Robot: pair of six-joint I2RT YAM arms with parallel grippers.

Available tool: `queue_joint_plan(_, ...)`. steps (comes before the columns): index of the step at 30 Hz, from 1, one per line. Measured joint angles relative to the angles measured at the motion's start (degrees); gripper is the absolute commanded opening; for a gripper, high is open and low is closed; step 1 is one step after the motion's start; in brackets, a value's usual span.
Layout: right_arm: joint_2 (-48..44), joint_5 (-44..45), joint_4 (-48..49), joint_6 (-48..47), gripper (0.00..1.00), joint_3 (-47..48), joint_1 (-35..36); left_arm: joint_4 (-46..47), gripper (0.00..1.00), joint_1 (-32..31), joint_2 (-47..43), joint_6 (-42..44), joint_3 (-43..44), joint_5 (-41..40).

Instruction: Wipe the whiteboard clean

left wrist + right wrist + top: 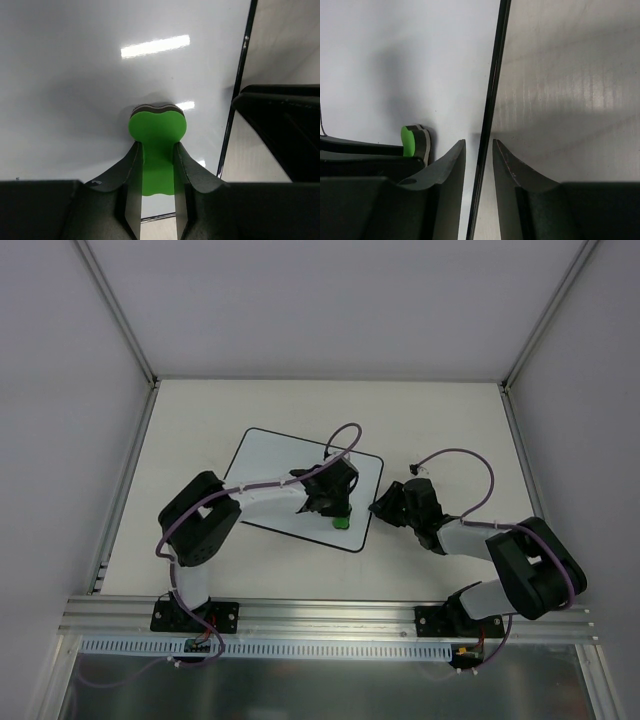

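Observation:
The whiteboard [280, 475] lies flat on the table, white with a thin black edge, and no scribbles show on it. My left gripper [338, 512] is shut on a small green eraser block [342, 522] near the board's near right corner. In the left wrist view the block [157, 127] sits between the fingers of the gripper [157, 147], against the board [100, 75]. My right gripper [380, 506] is at the board's right edge. In the right wrist view its jaws [479, 144] stand narrowly apart on either side of the black edge, the board [420, 60] to the left.
The light table [450, 430] is walled by white panels at the back and sides. An aluminium rail [320, 615] runs along the near edge by the arm bases. The left gripper and the green block [409, 141] show in the right wrist view; the right gripper [285, 130] shows in the left wrist view.

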Motion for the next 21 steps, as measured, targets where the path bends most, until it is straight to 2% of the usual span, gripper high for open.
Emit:
queue_joint_plan(5,0.00,-0.02,0.00,0.00,0.34,0.00,0.00,-1.27,0.00,3.17,-4.48,-0.15,-5.27,0.00)
queue_joint_plan(12,0.35,-0.09,0.02,0.00,0.33,0.02,0.00,-4.87,0.00,13.86,-11.76,2.03,-12.11,-3.91)
queue_joint_plan(17,0.50,-0.22,0.04,0.00,0.35,0.13,0.00,-9.53,0.00,14.29,-14.45,4.94,-13.84,-7.85)
queue_joint_plan(21,0.48,-0.42,0.22,0.00,0.37,0.11,0.00,-10.80,0.00,17.11,-14.49,6.82,-14.01,-8.87)
